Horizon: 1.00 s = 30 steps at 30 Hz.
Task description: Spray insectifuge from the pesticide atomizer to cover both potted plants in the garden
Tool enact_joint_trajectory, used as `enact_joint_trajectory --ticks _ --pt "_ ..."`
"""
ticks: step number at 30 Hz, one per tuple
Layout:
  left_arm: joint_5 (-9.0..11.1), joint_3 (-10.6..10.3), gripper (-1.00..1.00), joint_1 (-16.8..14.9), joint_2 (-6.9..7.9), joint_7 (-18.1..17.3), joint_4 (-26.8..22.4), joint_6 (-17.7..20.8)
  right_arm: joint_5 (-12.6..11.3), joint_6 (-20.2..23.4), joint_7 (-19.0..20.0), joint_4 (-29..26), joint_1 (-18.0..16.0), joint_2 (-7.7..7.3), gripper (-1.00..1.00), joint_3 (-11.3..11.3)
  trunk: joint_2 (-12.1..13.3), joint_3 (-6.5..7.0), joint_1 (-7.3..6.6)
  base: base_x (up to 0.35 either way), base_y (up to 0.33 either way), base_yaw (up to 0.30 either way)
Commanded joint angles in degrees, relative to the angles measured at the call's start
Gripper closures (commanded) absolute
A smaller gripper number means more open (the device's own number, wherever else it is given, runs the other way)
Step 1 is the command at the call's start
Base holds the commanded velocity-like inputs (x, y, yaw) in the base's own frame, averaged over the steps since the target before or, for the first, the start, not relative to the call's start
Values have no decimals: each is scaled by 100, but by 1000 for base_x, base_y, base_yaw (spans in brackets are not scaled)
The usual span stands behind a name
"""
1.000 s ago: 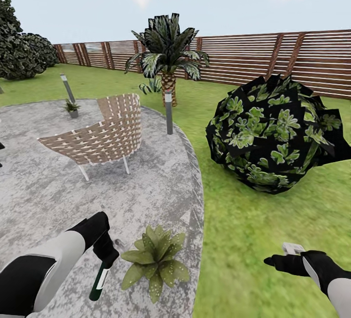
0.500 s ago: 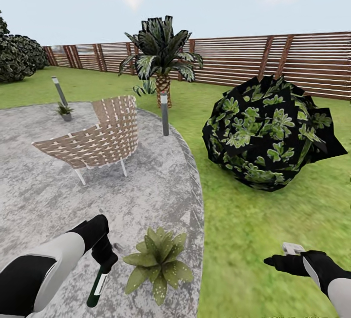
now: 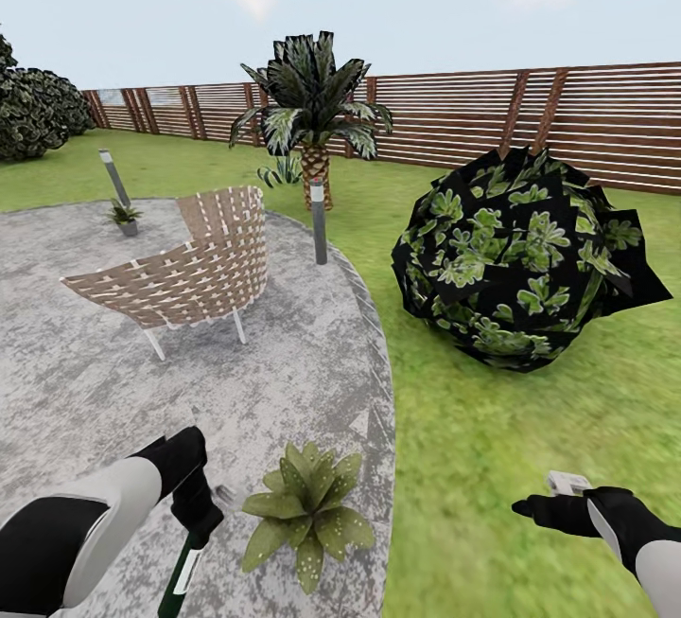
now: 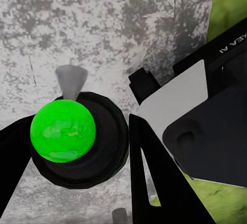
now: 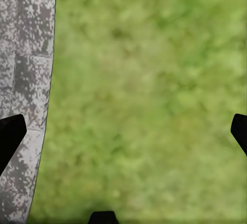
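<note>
patio: mottled grey stone, rough | chair: woven tan strapping, thin pale metal legs | fence: brown wood slats | atomizer: matt black head, glossy green knob | lawn: soft matt green

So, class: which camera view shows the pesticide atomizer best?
The left wrist view: the pesticide atomizer sits large between the left gripper's fingers, seen end-on. The head view catches its body, partly cut off. The right wrist view looks down on lawn.

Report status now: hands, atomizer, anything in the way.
Left hand shut on pesticide atomizer, beside near potted plant. Right hand open over lawn. Far potted plant beyond wicker chair.
</note>
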Motion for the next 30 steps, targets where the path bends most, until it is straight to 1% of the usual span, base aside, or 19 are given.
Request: enact_joint_trajectory --ticks 1,7,10,11,12,13,14,16,20,30 --pt "22 -44 100 0 8 -34 -10 36 61 28 40 -10 -2 2 -100 -49 -2 -5 0 0 0 0" --pt "15 -44 100 0 25 -28 137 30 61 28 40 -7 -3 1 -100 -49 -2 -5 0 0 0 0" --pt "-7 -58 100 4 66 -26 169 22 61 28 40 -5 -3 1 -100 -49 -2 -5 0 0 0 0" --pt "-41 -59 100 11 79 -26 171 8 61 28 40 -7 -1 1 -100 -49 -2 -5 0 0 0 0" --pt "-121 -61 100 42 89 -25 173 -21 61 28 40 -5 0 1 -100 -49 -2 -5 0 0 0 0" --pt "-227 -61 100 133 95 -25 174 -41 61 28 40 -3 -1 3 -100 -49 -2 -5 0 0 0 0" --pt "-288 -61 100 194 97 -24 175 -48 61 28 40 -3 -2 2 -100 -49 -2 -5 0 0 0 0" --pt "-369 -62 100 293 100 -19 175 -59 61 28 40 -2 -2 4 -100 -49 -2 -5 0 0 0 0" --pt "-404 -62 100 337 101 -17 175 -61 61 28 40 -1 0 9 -100 -49 -2 -5 0 0 0 0" --pt "-408 -62 100 351 96 -16 175 -68 61 28 40 -1 -3 8 -100 -49 -2 -5 0 0 0 0"
